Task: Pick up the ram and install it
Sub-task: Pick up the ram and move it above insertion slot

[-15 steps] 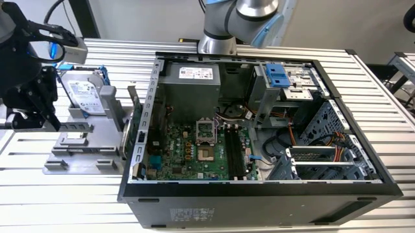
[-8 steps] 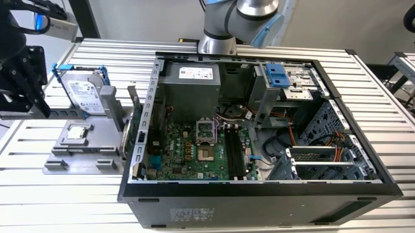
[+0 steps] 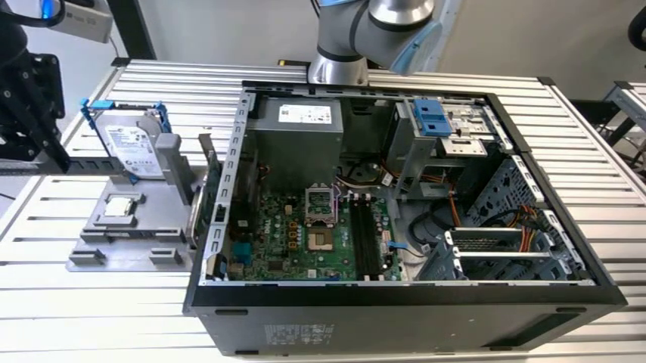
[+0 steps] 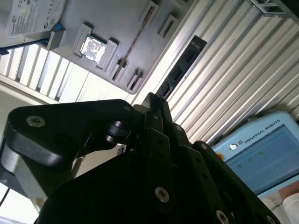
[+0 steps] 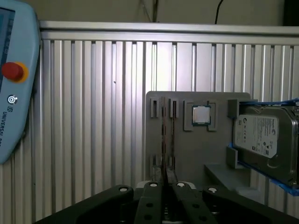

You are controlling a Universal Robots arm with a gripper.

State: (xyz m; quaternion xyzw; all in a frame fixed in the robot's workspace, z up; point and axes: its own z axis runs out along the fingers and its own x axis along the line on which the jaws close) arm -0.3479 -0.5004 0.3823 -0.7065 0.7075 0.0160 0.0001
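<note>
Pincer (image 4: pixel 156 100) clenched on 1 ram (image 4: pixel 180 70), near 1 CPU chip (image 5: pixel 201 114) and 1 hard drive (image 5: pixel 261 135)

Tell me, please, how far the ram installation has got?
Done: the ram is out of the grey holder, clamped at one end by the jaws. In hand: it is held over the slatted table. Left: the black slots on the motherboard look empty, so seating it remains.

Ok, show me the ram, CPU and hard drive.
ram (image 4: pixel 180 70), second wrist view, its middle.
CPU (image 5: pixel 201 114), first wrist view, its lid.
hard drive (image 5: pixel 259 135), first wrist view, its label.
</note>
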